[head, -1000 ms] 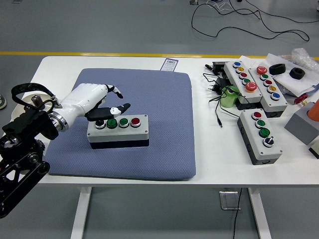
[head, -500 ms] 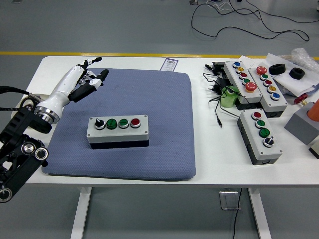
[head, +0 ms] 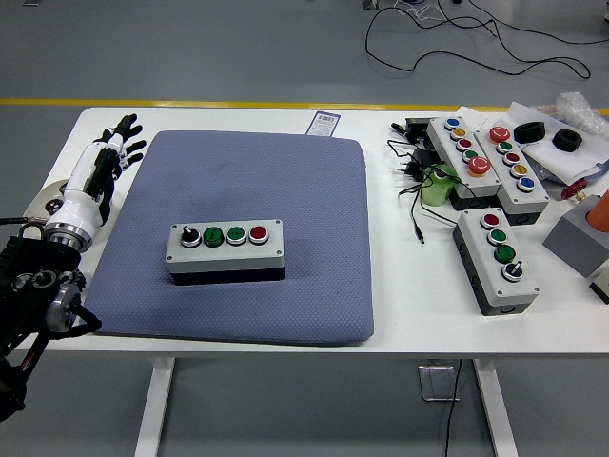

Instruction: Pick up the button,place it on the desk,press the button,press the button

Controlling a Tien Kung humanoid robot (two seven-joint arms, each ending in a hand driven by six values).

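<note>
A grey button box [head: 225,248] with a black knob, two green buttons and a red button lies on the blue-grey mat [head: 285,171] in the middle of the table. My left hand [head: 107,157], white with black fingertips, is over the mat's left edge, well to the upper left of the box. Its fingers are straight and hold nothing. The right arm is out of view.
Three other button boxes [head: 497,257] [head: 463,157] [head: 519,171] stand at the right with black cables [head: 414,186] and a green object [head: 440,183]. A grey block [head: 576,240] and bagged parts lie at the far right. The table's left edge is close to my hand.
My left hand has lifted off the button box and drawn back to the upper left, to the mat's left edge. The box has not moved.
</note>
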